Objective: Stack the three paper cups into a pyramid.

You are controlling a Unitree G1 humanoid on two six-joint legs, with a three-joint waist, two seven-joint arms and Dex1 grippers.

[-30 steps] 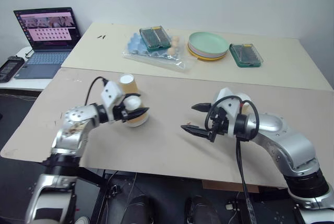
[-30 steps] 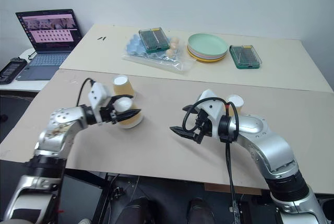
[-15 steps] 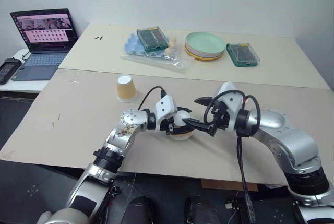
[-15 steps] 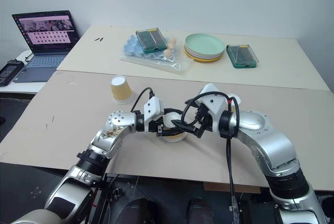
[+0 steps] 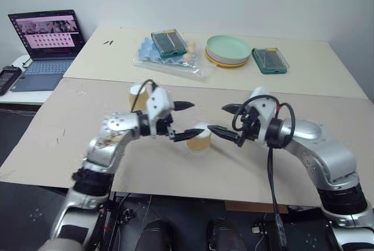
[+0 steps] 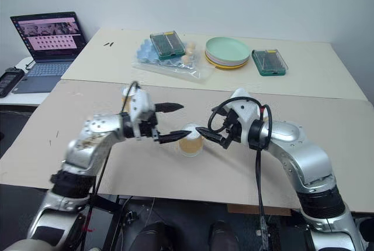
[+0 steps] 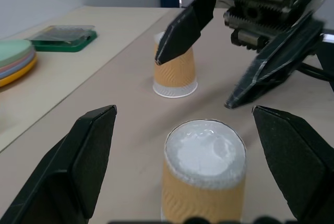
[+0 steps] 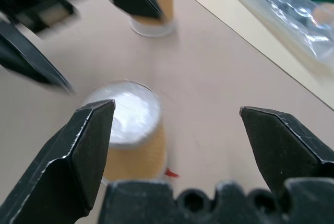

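Note:
One paper cup [image 5: 198, 138] stands upside down, white base up, on the tan table [image 5: 87, 140], in the gap between both grippers. My left gripper [image 5: 186, 120] is open, with its fingertips just left of this cup and not touching it. From the right, my right gripper [image 5: 225, 120] faces the cup, open and empty. A second paper cup [image 5: 137, 90] stands upside down behind my left wrist, partly hidden. The third paper cup [image 7: 176, 72] stands upside down behind my right gripper's fingers [image 7: 185, 25] in the left wrist view. No cup rests on another.
On the far table lie a stack of plates [image 5: 229, 49], two green cases [image 5: 166, 40] [image 5: 270, 59] and a plastic bag with an egg tray [image 5: 169, 64]. An open laptop [image 5: 44, 34] stands at the far left.
My left gripper carried a cup from the left to the middle, set it down in front of the right gripper, opened and drew back a little. The right gripper stayed open.

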